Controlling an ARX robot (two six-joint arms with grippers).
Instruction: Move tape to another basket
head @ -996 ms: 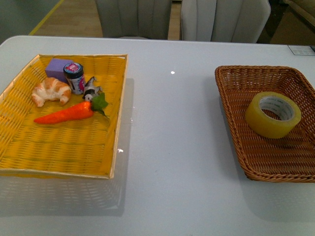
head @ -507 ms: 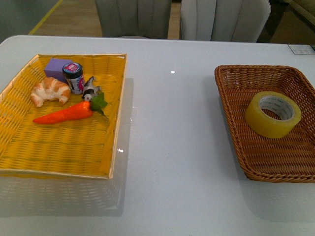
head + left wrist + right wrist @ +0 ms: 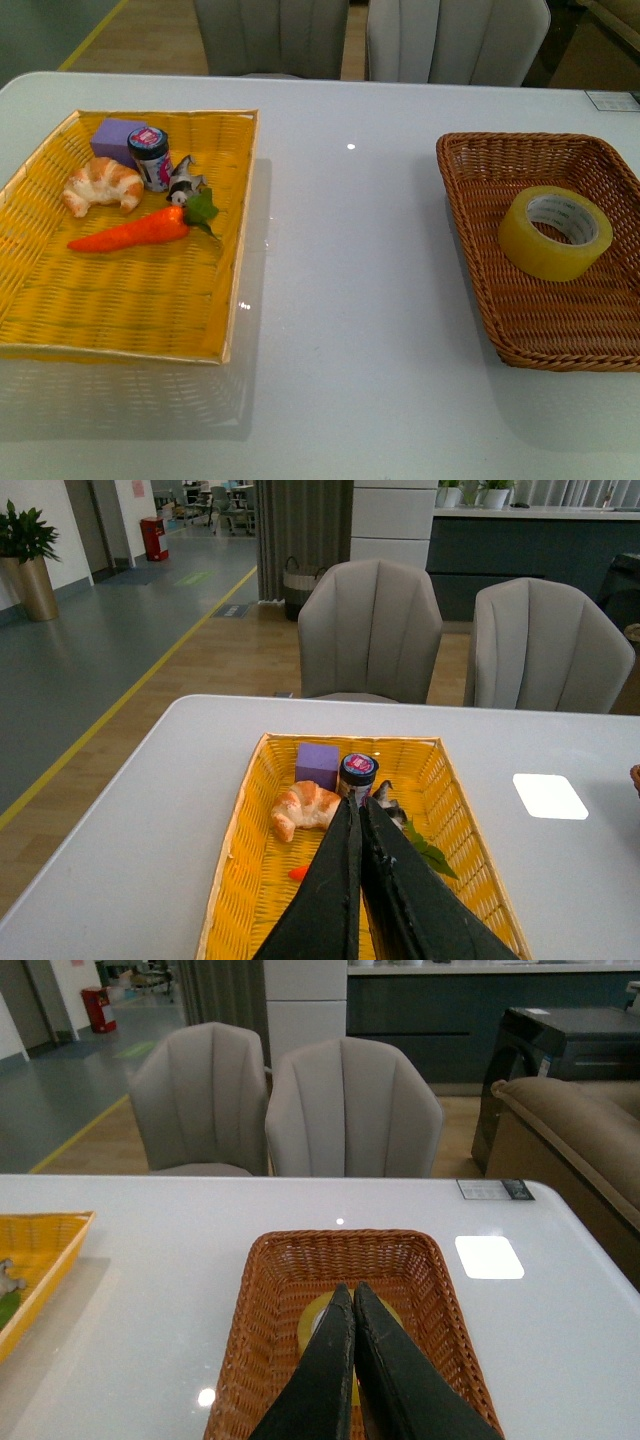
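The roll of yellowish tape (image 3: pixel 555 232) with a white printed core lies inside the dark brown wicker basket (image 3: pixel 470 160) at the table's right. In the right wrist view my right gripper (image 3: pixel 346 1290) is shut and empty, held back short of the basket (image 3: pixel 260 1310); its fingers hide most of the tape (image 3: pixel 310 1322). My left gripper (image 3: pixel 356 805) is shut and empty, held back short of the yellow tray (image 3: pixel 245 840). Neither arm shows in the front view.
The flat yellow woven tray (image 3: pixel 120 310) at the left holds a croissant (image 3: pixel 101 185), a purple block (image 3: pixel 115 135), a small jar (image 3: pixel 151 157), a small toy figure (image 3: pixel 184 184) and a carrot (image 3: pixel 135 230). White table (image 3: pixel 350 300) lies between tray and basket. Grey chairs (image 3: pixel 455 40) stand behind.
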